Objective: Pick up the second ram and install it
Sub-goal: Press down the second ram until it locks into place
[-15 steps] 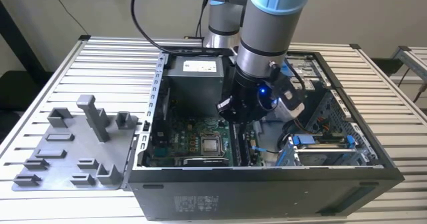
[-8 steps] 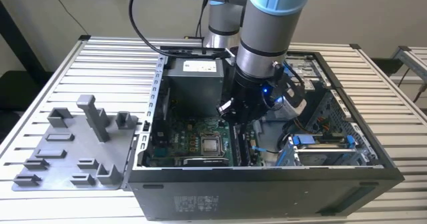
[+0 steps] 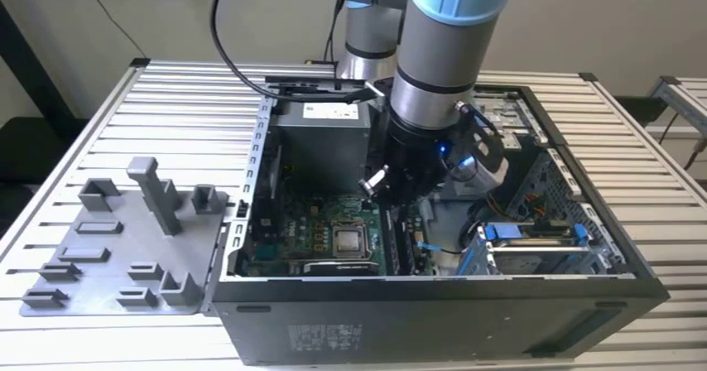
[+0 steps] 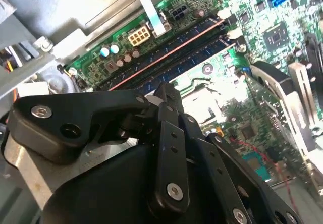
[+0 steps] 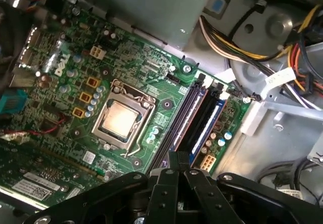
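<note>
The ram [image 4: 192, 60], a thin blue stick with dark chips, stands on edge in a memory slot [image 5: 185, 119] next to the CPU socket [image 5: 120, 119]. My gripper [image 5: 178, 159] is down inside the open computer case [image 3: 442, 292], over the slots near the case's front wall. Its black fingers [image 4: 167, 99] are shut tip to tip, just above the near end of the stick, with nothing visible between them. In the exterior view the gripper [image 3: 383, 195] hangs over the motherboard's right side.
A black empty slot [image 5: 211, 125] lies beside the filled ones. Cable bundles [image 5: 262, 37] and a drive cage [image 3: 541, 243] crowd the exterior view's right. A grey fixture plate [image 3: 122, 251] with upright holders lies left of the case on the slatted table.
</note>
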Controlling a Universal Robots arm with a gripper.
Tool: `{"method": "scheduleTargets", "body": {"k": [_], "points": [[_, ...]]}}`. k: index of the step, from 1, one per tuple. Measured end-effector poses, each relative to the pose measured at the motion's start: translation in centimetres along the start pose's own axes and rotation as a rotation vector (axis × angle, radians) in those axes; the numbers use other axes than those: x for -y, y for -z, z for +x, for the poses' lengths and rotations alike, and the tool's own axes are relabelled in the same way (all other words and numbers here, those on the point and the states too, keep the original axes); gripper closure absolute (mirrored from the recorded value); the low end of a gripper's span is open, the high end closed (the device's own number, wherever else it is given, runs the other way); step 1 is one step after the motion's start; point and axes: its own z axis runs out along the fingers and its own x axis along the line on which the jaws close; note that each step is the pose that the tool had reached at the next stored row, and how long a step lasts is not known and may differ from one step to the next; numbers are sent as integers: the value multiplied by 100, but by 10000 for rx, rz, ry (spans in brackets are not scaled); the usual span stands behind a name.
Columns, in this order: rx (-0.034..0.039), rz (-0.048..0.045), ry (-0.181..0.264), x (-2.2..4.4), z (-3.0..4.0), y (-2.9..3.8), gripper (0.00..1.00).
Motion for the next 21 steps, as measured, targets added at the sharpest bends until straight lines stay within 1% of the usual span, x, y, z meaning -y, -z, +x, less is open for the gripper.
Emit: {"method": "scheduleTargets", "body": {"k": [17, 21], "points": [[53, 55, 3039, -1, 2, -6, 89], [57, 59, 3558, -8, 16, -13, 89]]}}
